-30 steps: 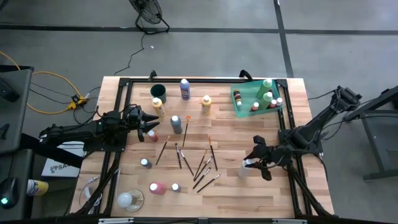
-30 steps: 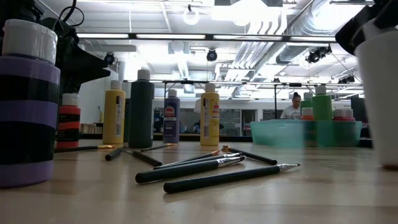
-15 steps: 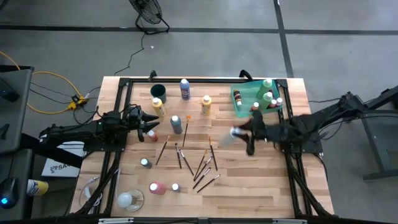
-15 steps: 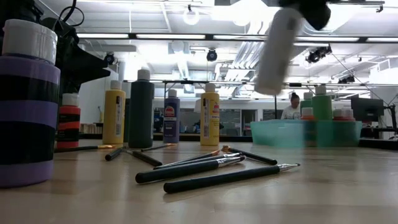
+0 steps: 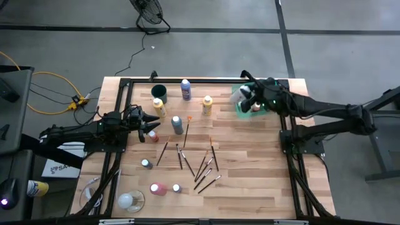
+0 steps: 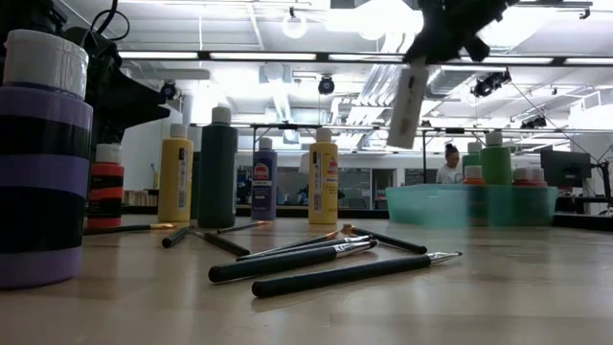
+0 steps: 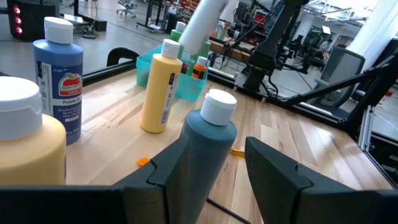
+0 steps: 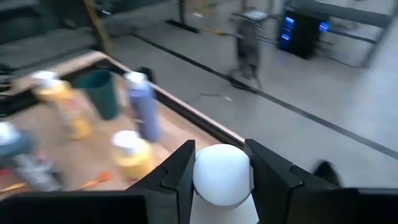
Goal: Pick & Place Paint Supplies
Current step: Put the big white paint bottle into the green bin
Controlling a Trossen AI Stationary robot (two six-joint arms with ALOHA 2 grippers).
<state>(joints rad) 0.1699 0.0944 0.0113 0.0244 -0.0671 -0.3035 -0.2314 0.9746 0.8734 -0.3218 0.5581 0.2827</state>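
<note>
My right gripper (image 5: pixel 252 95) hangs over the translucent green tray (image 5: pixel 240 109) at the far right, shut on a white paint bottle (image 6: pixel 410 101). Several capped bottles stand in the tray (image 6: pixel 469 204). My left gripper (image 5: pixel 154 124) stays level at the table's left, open. Its fingers stand apart just short of a dark teal bottle (image 7: pixel 208 146) without touching it. Yellow bottles (image 5: pixel 207 105) (image 5: pixel 159 105), a purple-blue one (image 5: pixel 185 89) and a red one (image 5: pixel 152 136) stand on their bases. Several dark-handled brushes (image 5: pixel 199 164) lie flat mid-table. My right gripper pinches the white bottle between its two fingers; its round white end (image 8: pixel 221 175) shows between them. The fingers slant downward from the table's right side. The bottle hangs tilted below and ahead of the fingers (image 6: pixel 410 101), clear of the table and above the tray.
A dark round cup (image 5: pixel 159 91) stands at the far left. More small bottles (image 5: pixel 146 164) (image 5: pixel 157 187) stand near the front left, beside a clear dish (image 5: pixel 129 200). A large purple bottle (image 6: pixel 38 163) stands close to the low camera. A black frame (image 5: pixel 187 81) rims the table.
My right gripper has risen from the table's near right and swung toward the far edge to above the green tray, turning as it went. The white bottle has gone with it, lifted clear of the table and now tilted. My left arm has kept still.
</note>
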